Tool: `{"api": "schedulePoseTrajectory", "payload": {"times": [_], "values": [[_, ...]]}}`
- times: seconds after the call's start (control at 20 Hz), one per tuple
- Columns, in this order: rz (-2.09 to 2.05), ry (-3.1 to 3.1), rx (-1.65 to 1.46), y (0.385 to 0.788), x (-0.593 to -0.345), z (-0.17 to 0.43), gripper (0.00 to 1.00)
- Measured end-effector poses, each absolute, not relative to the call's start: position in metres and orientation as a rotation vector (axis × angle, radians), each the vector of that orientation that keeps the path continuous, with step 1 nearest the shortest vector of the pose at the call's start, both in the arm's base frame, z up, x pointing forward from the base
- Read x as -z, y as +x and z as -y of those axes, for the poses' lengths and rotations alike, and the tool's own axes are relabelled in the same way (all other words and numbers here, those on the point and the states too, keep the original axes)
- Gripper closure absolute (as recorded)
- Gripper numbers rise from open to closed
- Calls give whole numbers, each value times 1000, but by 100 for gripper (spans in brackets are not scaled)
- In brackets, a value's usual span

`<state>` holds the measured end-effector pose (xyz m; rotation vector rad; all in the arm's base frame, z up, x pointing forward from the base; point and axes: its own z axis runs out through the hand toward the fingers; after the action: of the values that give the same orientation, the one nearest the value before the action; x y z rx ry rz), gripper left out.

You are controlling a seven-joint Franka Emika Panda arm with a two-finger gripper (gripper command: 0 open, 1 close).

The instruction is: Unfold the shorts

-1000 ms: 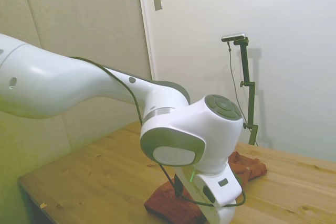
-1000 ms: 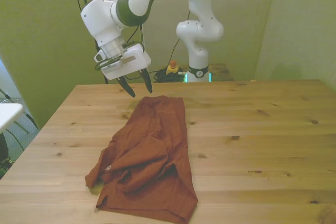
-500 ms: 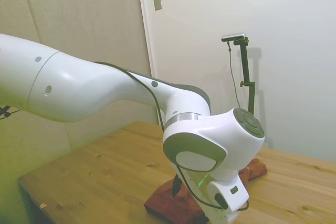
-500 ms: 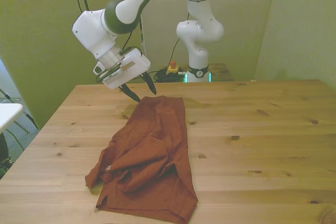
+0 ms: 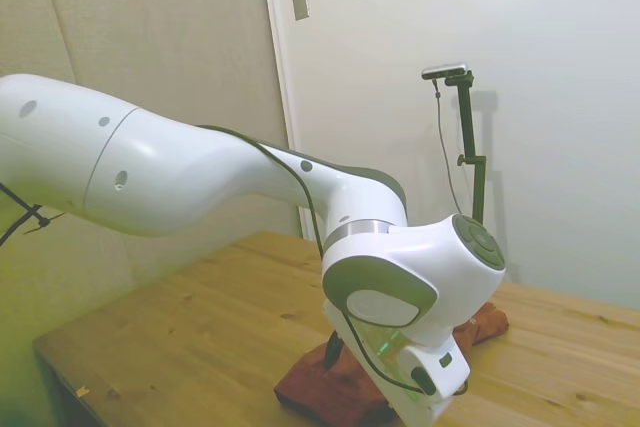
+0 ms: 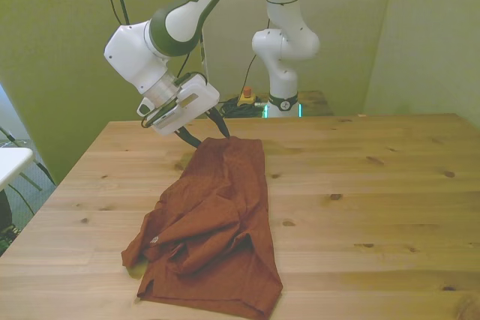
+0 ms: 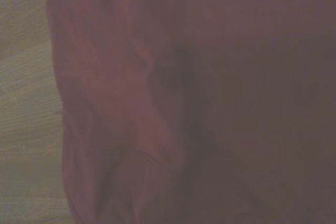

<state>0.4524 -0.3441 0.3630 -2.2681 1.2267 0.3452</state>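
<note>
Front view showed the shorts (image 6: 214,222) lying rumpled and folded over themselves on the table (image 6: 375,200), a long rust-brown heap stretching from the near edge toward the far side, left of the table's middle. Layers were bunched at the near end, while the far end lay flatter and came to a narrow edge. Nothing of the cloth had been shifted over the last second; its outline was matched in all three front pictures.

What had changed was the gripper (image 6: 208,136). A second before, it had been held above and clear of the far edge, pointing almost straight down; by this moment it had been lowered and tilted, so that its dark fingers (image 6: 223,125) were brought to the far edge of the cloth. The jaws were seen spread apart, one finger at the hem and the other just beside it over bare wood, and nothing was held between them.

Wrist view was filled with blurred fabric (image 7: 173,103), with a strip of wood (image 7: 23,129) alongside.

From this, a grasp of the far edge was judged to be in preparation, and the unfolding itself not yet begun.
</note>
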Motion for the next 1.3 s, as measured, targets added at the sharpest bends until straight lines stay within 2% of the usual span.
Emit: {"api": "schedulePoseTrajectory", "payload": {"times": [1.3], "values": [[-1215, -2284, -328, 454, -367, 349, 100]]}}
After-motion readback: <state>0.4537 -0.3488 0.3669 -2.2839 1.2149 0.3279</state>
